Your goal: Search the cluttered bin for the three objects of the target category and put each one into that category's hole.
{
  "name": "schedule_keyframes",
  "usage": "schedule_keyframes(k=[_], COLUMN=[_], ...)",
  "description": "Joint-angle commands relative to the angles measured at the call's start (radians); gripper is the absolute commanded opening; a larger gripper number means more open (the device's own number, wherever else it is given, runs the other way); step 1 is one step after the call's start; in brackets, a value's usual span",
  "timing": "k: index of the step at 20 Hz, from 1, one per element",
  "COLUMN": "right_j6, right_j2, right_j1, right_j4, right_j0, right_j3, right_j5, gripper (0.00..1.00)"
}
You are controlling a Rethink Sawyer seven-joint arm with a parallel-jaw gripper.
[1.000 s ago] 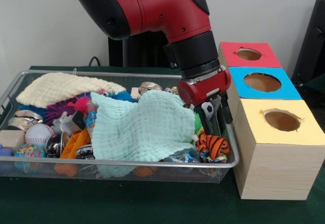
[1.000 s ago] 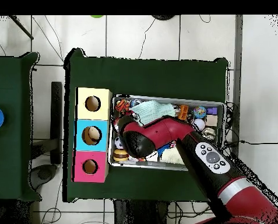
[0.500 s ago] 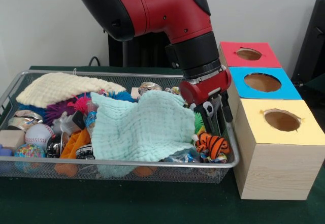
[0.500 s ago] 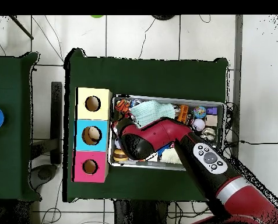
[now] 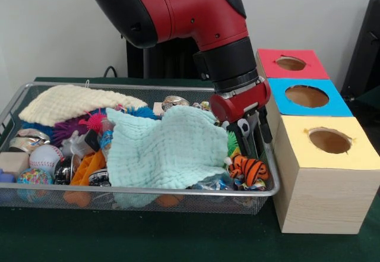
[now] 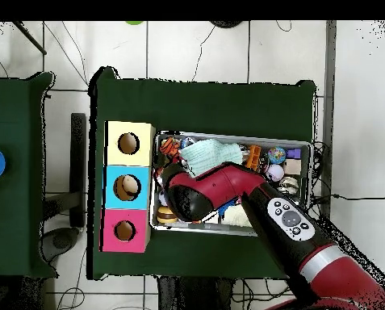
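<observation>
Front view: red arm bends down from the top into the wire bin point(image 5: 178, 192), its tool point(image 5: 250, 145) hanging at a tilt near the bin's end by the boxes, prongs apart and holding nothing. Just below the tool lies the tiger-striped plush toy point(image 5: 249, 170). A mint cloth point(image 5: 166, 146) spreads beside the tool, covering much of the clutter; a baseball point(image 5: 45, 157) lies well off at the other end. Beyond the tool stands the red-topped box with its hole point(image 5: 291, 63).

Overhead view: the arm's bulk hides the tool and the bin's middle; the red box's hole point(image 6: 124, 231) shows on the green desk point(image 6: 203, 101).
</observation>
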Motion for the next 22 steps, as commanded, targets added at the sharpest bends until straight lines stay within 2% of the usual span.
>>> schedule_keyframes(k=[1, 9, 12, 17, 22], right_j6=[-0.030, -0.001, -0.009, -0.030, -0.059], right_j2=[0.009, -0.002, 0.003, 0.009, 0.029], right_j1=[-0.013, -0.008, -0.004, -0.038, -0.013], right_j4=[-0.008, 0.008, 0.010, 0.024, 0.032], right_j0=[0.006, 0.016, 0.009, -0.004, -0.026], right_j3=[-0.007, -0.006, -0.010, -0.008, -0.023], right_j5=[0.072, 0.069, 0.074, 0.107, 0.118], gripper=[1.00, 1.00, 1.00, 1.00, 1.00])
